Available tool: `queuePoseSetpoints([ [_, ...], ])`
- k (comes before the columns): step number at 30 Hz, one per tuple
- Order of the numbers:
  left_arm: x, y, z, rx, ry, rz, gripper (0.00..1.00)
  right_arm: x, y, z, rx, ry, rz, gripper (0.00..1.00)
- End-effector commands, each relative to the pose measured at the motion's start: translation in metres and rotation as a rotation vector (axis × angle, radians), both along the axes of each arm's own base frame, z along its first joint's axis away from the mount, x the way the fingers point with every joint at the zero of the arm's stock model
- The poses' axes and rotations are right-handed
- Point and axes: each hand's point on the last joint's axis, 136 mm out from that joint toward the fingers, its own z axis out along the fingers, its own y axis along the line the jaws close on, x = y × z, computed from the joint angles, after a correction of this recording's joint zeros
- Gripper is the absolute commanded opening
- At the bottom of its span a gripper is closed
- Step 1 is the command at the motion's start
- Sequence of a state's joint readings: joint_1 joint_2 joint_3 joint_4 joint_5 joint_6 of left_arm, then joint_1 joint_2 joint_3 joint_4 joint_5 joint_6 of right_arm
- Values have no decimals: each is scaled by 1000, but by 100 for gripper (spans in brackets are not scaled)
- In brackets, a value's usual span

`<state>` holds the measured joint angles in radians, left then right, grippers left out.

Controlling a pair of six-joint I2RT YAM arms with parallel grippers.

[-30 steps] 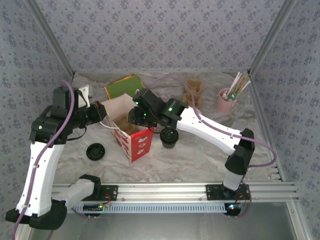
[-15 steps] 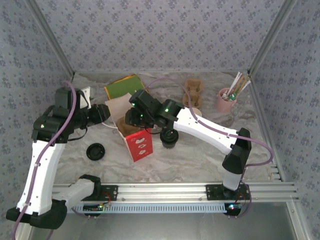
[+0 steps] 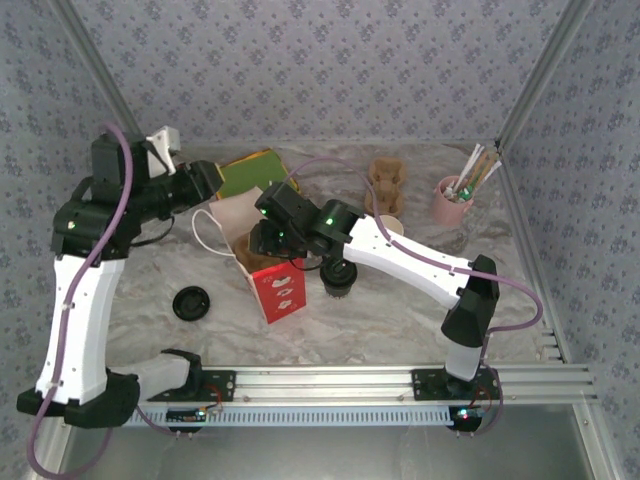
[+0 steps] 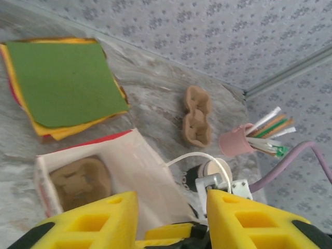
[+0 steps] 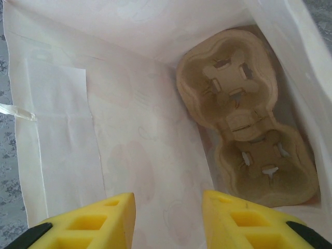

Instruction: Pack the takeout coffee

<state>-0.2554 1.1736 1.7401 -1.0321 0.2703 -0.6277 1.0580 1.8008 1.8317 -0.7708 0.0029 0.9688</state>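
**Top external view.** The takeout coffee [image 3: 337, 282], a short round paper cup in a dark ribbed sleeve, stands on the table just beside the tall red-and-white paper bag [image 3: 272, 288]. It is on the bag's right, outside it and partly under the right arm. The right gripper [image 3: 262, 240] hangs over the bag's open mouth. The left gripper [image 3: 200, 185] is raised behind and to the left of the bag, apart from it. A round black lid [image 3: 190, 302] lies left of the bag (whether the cup wears a lid of its own cannot be told).

**Left wrist view.** The left gripper's yellow fingers [image 4: 93, 218] are spread with nothing between them. This view sets the bag among its neighbours: a stack of green and yellow sheets [image 4: 62, 83], a loose brown pulp tray [image 4: 197, 115] and a pink cup of sticks and straws [image 4: 234, 143].

**Right wrist view.** The right gripper's fingers are parted and empty. Looking straight down into the bag, this view resolves what the overhead view leaves vague: a brown moulded-pulp two-cup carrier [image 5: 246, 135] lies on the bottom against the right wall, with both wells vacant.

**Step in hand (judged).** The likely next step is fetching the cup. The right gripper should rise straight out so its fingers do not snag the paper walls. It should then close on the sleeve at mid-height, keep the cup upright and lower it into a well. The left gripper could steady the bag's rim.
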Motion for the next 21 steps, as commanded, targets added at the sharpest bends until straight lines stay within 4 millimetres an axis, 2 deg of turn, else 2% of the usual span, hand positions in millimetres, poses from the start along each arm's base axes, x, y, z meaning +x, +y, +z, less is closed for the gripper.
queuePoseSetpoints([
  [1, 13, -32, -5, -156, 52, -75, 37, 2, -2, 6, -8, -14, 9, 39],
  [6, 30, -55, -22, -267, 123, -111, 36, 3, -5, 6, -12, -16, 7, 39],
  [11, 37, -75, -28, -253, 141, -156, 37, 4, -4, 6, -11, -14, 7, 40],
  [15, 40, -82, -36, -234, 159, -169, 38, 4, -4, 5, -12, -11, 8, 39],
  [21, 43, -90, -38, -222, 156, -183, 38, 5, -5, 6, -13, -16, 7, 39],
])
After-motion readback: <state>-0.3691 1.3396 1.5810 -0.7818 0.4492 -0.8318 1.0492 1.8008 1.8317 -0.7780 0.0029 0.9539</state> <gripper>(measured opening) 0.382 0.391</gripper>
